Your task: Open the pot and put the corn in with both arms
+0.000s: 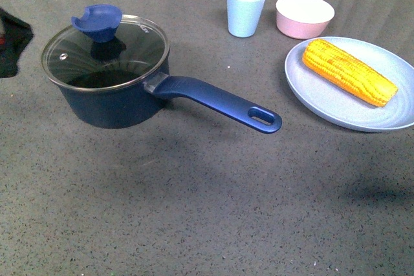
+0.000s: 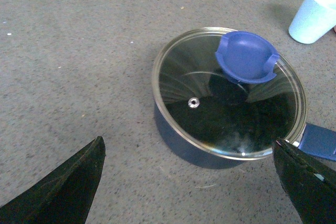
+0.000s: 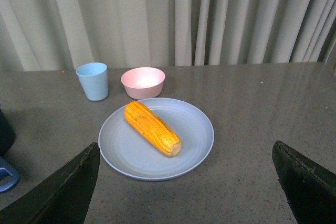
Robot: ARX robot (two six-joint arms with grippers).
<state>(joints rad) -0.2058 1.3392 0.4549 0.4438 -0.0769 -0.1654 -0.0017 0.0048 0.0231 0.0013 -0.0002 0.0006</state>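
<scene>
Pot (image 1: 107, 108) sits left on tabletop (image 1: 194, 211), glass lid (image 1: 77, 56) on. Corn (image 1: 349, 71) lies on plate (image 1: 323, 111), right, well apart. Left pincer (image 2: 189, 146) gapes wide, empty, short of lid (likely to lift it); right pincer (image 3: 185, 149) likewise, facing corn: 1 job each.

Pot: dark navy-blue saucepan (image 1: 113, 105) at 10 o'clock on the grey speckled table (image 1: 194, 211); its long handle (image 1: 217, 101) points to 4 o'clock.
Lid: round glass lid (image 1: 107, 53) on the saucepan.
Plate: pale blue round plate (image 1: 343, 114) at 2 o'clock.
Corn: yellow-orange corn cob (image 1: 349, 72) on the plate.
Cup: pale blue plastic cup (image 1: 246, 10) at 12 o'clock.
Bowl: pink bowl (image 1: 305, 16) just beside the cup, at its 3 o'clock.
</scene>
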